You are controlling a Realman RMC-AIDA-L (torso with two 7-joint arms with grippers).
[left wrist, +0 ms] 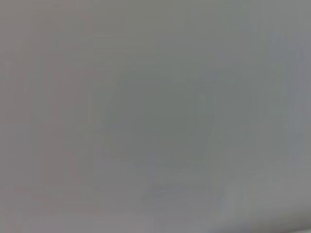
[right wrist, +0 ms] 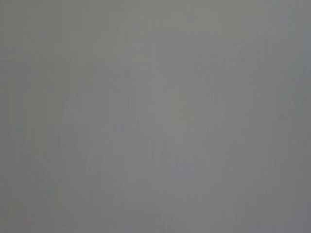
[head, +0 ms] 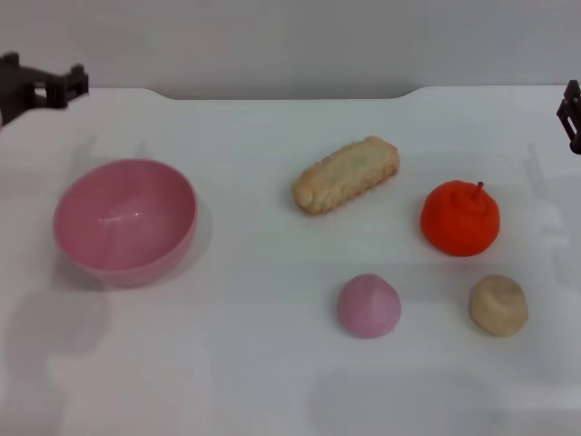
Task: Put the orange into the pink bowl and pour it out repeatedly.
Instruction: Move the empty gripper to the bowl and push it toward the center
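Even, soft light from overhead filled the head view, and the white table [head: 272,363] came out bright, almost washed out. The shadows were faint: a pale grey one lay just right of the pink bowl [head: 124,221], and broad dim patches sat on the near left and near middle of the table. A small glare spot shone inside the bowl. The whole view was a little soft, with slightly fuzzy outlines on the orange [head: 459,218]. Both wrist views showed only flat, featureless grey, with nothing in focus
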